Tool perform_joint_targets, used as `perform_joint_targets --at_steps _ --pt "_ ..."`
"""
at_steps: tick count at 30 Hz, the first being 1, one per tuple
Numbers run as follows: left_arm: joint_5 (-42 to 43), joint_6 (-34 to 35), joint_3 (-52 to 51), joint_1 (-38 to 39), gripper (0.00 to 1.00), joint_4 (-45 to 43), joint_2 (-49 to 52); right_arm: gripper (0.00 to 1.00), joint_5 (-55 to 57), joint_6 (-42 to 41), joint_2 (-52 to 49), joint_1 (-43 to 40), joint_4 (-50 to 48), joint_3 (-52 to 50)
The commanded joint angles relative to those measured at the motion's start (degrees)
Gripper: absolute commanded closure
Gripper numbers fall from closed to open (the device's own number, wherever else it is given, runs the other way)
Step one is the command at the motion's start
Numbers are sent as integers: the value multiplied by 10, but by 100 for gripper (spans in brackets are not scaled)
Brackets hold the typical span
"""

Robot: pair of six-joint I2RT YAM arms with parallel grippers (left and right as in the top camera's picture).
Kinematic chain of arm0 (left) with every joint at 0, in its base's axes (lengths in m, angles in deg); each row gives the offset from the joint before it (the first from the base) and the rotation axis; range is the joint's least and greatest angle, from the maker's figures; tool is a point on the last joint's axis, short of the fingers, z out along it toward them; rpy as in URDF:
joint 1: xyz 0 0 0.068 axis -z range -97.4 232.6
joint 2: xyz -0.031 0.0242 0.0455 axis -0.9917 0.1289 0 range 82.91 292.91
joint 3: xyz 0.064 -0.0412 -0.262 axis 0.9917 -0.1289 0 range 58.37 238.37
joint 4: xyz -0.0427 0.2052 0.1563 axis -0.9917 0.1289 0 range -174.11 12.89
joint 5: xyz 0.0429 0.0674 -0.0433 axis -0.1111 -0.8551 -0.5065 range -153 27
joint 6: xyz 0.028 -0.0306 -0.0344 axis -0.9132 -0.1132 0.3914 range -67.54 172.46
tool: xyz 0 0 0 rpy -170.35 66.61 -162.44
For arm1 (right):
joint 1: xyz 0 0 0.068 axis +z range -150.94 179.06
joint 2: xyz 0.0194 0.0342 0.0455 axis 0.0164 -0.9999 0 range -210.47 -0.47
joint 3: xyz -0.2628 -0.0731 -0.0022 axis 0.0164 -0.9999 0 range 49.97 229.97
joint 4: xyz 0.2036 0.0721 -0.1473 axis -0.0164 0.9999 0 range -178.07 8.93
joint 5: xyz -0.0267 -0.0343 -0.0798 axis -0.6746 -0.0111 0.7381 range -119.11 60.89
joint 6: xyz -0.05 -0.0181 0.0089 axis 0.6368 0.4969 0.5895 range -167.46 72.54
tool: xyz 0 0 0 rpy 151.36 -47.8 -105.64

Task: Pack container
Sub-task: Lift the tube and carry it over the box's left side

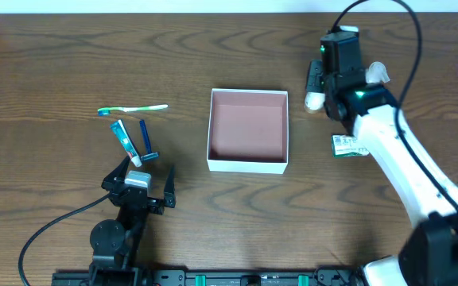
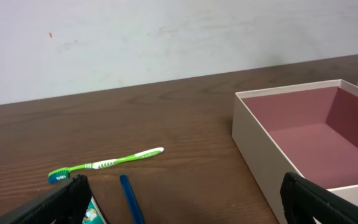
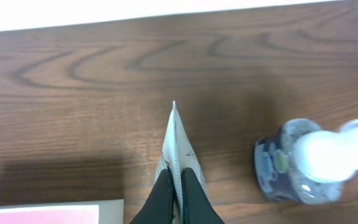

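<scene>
Right pincer [image 3: 176,190]: clamped together on the thin flat end of a white tube [image 3: 174,140], held edge-on with its pointed tip aimed away across the table [image 3: 73,93].
Left pincer [image 1: 143,181]: spread wide, gripping nothing, parked just short of the toothpaste tube [image 1: 123,137].
Container [image 1: 247,165]: mid-table between both arms, open-topped, nothing inside, well apart from the right pincer.
Step in hand: judged as securing the white tube for the carry to the container; it is already clear of the wood.
Doing it well: keep it lifted, steer wide of the pump bottle [image 3: 291,168] standing just beside, cross the near wall with the tube's lower edge above the rim, release low over the floor, near a corner to save room.
Risk: likely pivot or slip, with the tube pinched at one thin end.
Materials: matte white card walls, crisp corners, pinkish-brown floor on the container; tapering, probably pliable white tube, flat at its pinched end; rounded dark translucent bottle under a white pump head; slim green-and-white plastic toothbrush [image 1: 133,109]; teal tube with white cap; dark, strongly grained wood underneath.
</scene>
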Motion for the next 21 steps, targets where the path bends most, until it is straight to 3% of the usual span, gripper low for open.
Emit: perform_joint_targets --at_steps 1,11,21 --pt "6 -7 -10 -3 2 19 0 99 12 13 86 -4 -1 11" --pt "6 -7 -10 -3 2 19 0 99 -62 -11 210 24 45 11" --pt "6 -7 -10 -3 2 19 0 99 -104 -76 195 113 28 11"
